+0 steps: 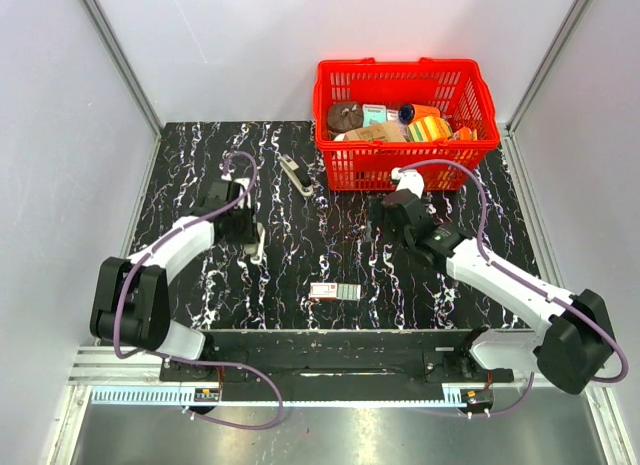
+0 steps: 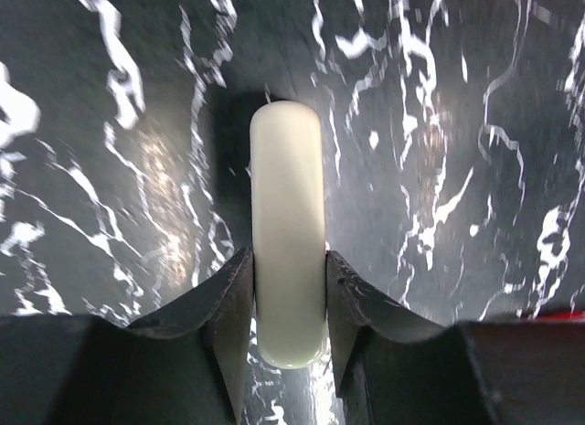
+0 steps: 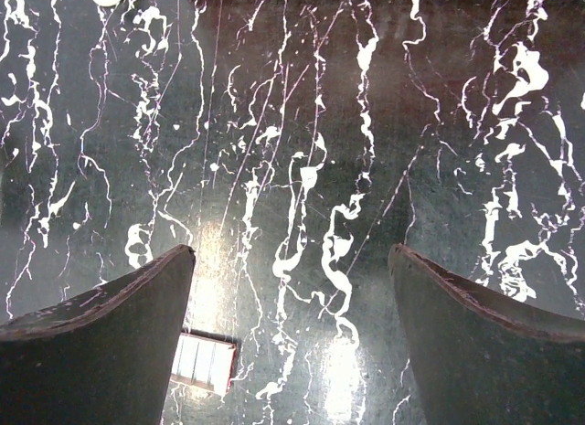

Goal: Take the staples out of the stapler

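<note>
Marbled table (image 1: 300, 255): low left gripper (image 2: 290, 265) clamps, seemingly, the stapler (image 2: 286, 187); right gripper (image 3: 291, 251) hovers spread.

Setting: robotics lab test cell. Evidence: plain grey panel walls (image 1: 300, 45) in aluminium framing (image 1: 118, 60); black marbled counter (image 1: 300, 255); metal mounting rail (image 1: 330, 393) at near edge, purple cables (image 1: 235, 425) trailing below; red shop basket (image 1: 405, 165) holding mixed goods (cartons, small packets).

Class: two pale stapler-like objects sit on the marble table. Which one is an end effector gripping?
The nearer object, clamped in the left end effector. The farther object lies free on the table, near the red basket.
</note>
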Robot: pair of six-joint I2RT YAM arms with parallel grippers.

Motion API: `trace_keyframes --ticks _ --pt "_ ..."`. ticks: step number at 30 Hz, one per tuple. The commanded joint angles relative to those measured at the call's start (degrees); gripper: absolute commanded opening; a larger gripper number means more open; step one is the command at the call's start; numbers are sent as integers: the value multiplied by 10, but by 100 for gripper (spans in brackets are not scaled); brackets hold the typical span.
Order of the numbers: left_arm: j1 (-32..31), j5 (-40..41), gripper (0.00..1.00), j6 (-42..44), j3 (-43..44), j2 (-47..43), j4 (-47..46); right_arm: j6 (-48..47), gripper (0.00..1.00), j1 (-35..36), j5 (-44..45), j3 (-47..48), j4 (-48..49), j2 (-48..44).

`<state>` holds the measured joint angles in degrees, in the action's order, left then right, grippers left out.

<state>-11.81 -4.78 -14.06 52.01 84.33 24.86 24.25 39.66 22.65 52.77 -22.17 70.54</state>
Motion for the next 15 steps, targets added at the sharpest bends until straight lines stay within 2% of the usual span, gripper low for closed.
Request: trace_keyframes --ticks 1,3,7,9,10,13,15 --pt "-32 -17 15 -9 -39 -31 -38 19 93 15 -13 4 16 33" --pt "-48 -11 17 -12 -42 -31 -45 26 93 22 -12 17 14 54" --pt "-60 -10 34 -16 -47 -31 -51 33 93 47 -5 51 3 90" --pt "-60 -15 51 -15 -45 -35 -51 40 93 63 5 68 -2 107" --pt "-61 -17 68 -14 -44 -36 -50 43 93 71 10 72 -8 115" --pt "-59 -21 98 -10 -31 -56 -43 64 95 94 33 99 -31 139" --pt "-43 -43 99 -4 -11 -71 -30 86 96 108 48 122 -56 156"
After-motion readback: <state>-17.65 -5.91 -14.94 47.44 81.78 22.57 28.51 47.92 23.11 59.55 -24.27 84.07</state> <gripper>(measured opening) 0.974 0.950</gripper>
